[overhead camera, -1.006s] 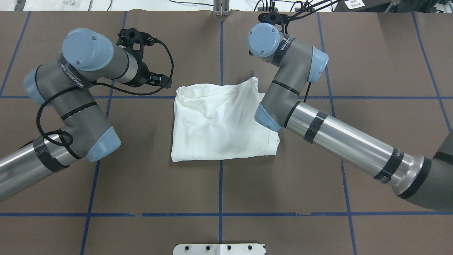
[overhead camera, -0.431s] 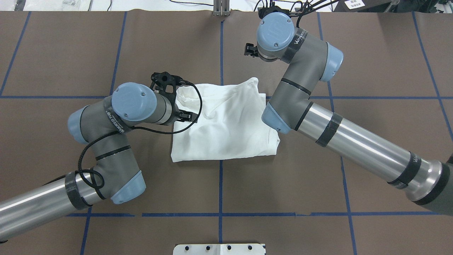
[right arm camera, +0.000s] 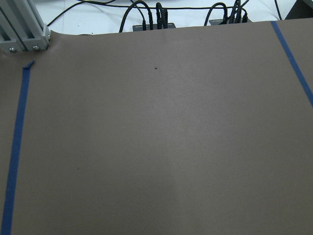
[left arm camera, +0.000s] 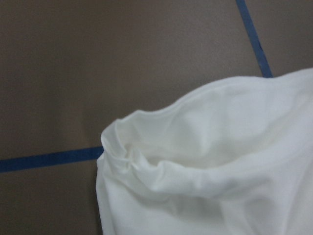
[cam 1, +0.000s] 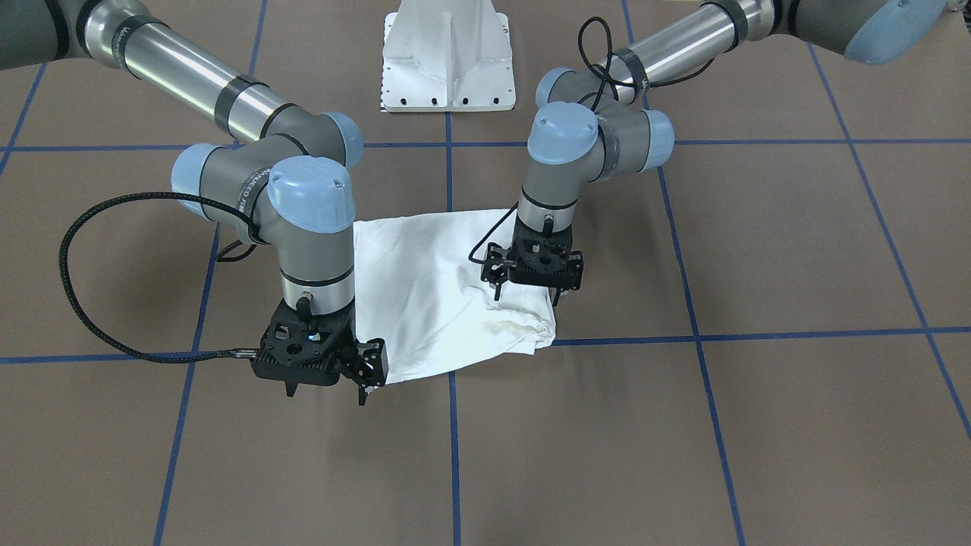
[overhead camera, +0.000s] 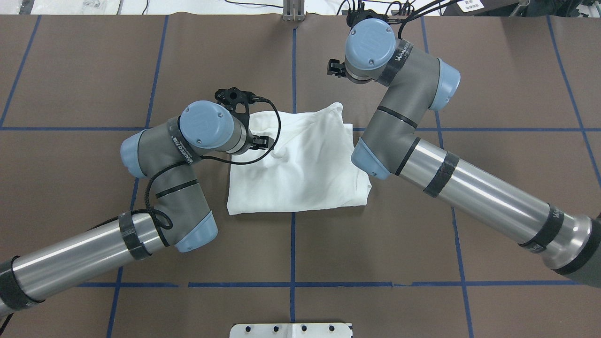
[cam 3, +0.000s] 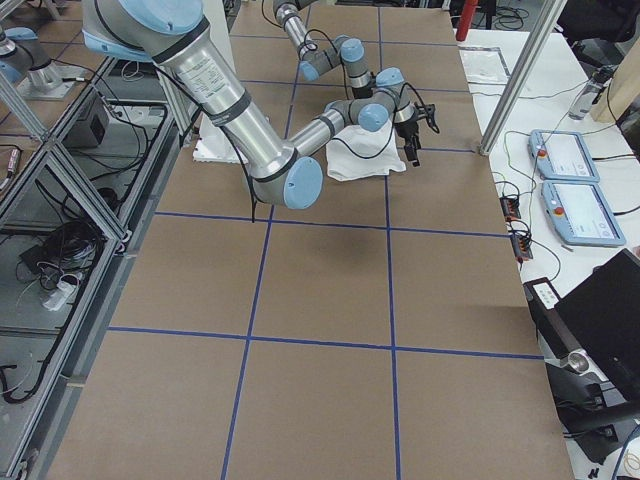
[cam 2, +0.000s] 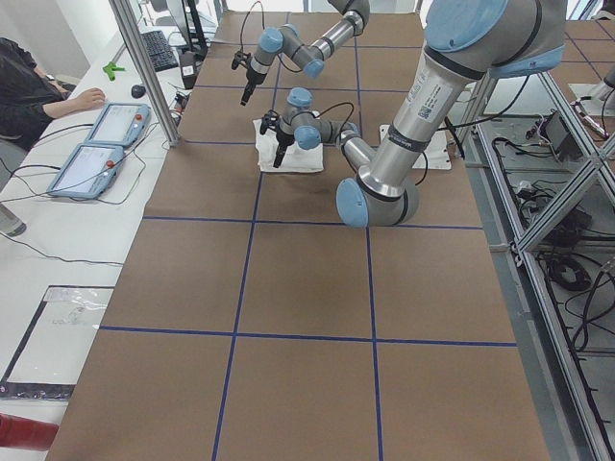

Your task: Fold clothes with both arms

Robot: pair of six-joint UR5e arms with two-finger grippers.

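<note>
The white shirt (cam 1: 432, 288) lies folded into a rough square in the middle of the brown table (overhead camera: 422, 225). Its far left corner is bunched and puckered (left arm camera: 132, 152). My left gripper (cam 1: 527, 297) hangs point-down just over that corner, fingers apart with nothing between them. In the overhead view the left wrist (overhead camera: 206, 124) hides the corner. My right gripper (cam 1: 326, 394) is lifted clear beyond the shirt's far right corner, open and empty. The right wrist view holds bare table (right arm camera: 161, 137), with cables and a metal post at the far edge.
A white metal pedestal (cam 1: 447, 61) stands at the robot's side of the table. Blue tape lines (overhead camera: 292, 249) cross the brown cover. An aluminium post (overhead camera: 293, 9) and cables lie at the far edge. A person sits by two tablets (cam 2: 96, 144) beyond it.
My left arm swung in from the far left and now hovers over the shirt's far left corner. The right arm rose slightly and otherwise barely moved.
</note>
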